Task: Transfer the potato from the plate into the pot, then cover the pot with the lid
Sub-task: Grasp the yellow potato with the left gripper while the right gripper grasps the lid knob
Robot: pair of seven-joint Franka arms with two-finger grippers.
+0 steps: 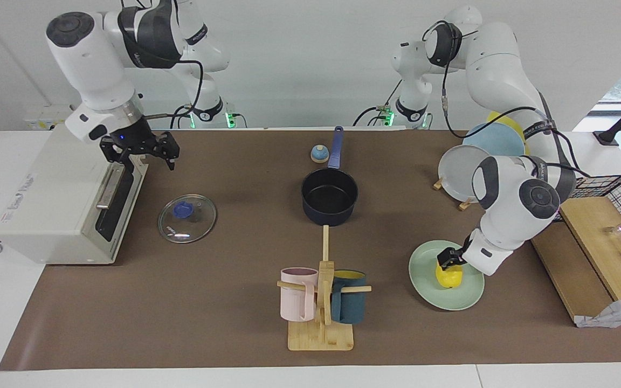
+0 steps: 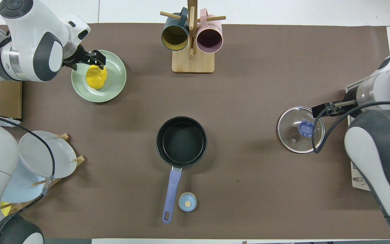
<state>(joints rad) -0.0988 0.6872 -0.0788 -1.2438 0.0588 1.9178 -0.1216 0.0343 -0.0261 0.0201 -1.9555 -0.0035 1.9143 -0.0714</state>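
The yellow potato [image 1: 449,277] [image 2: 96,77] lies on the mint-green plate [image 1: 423,272] [image 2: 115,84] toward the left arm's end of the table. My left gripper [image 1: 447,258] [image 2: 95,59] is down at the potato's top, open, its fingertips at the potato's far edge. The dark navy pot [image 1: 329,196] [image 2: 181,141] stands mid-table, nothing in it, its blue handle pointing toward the robots. The glass lid [image 1: 187,218] [image 2: 300,130] lies flat toward the right arm's end. My right gripper [image 1: 140,153] [image 2: 320,110] hangs open in the air by the lid's edge, holding nothing.
A wooden mug rack [image 1: 321,323] with a pink and a teal mug stands farther from the robots than the pot. A small blue dome [image 1: 319,154] sits beside the pot's handle. A plate rack [image 1: 464,172], a wooden board [image 1: 596,242] and a white oven [image 1: 46,199] flank the table's ends.
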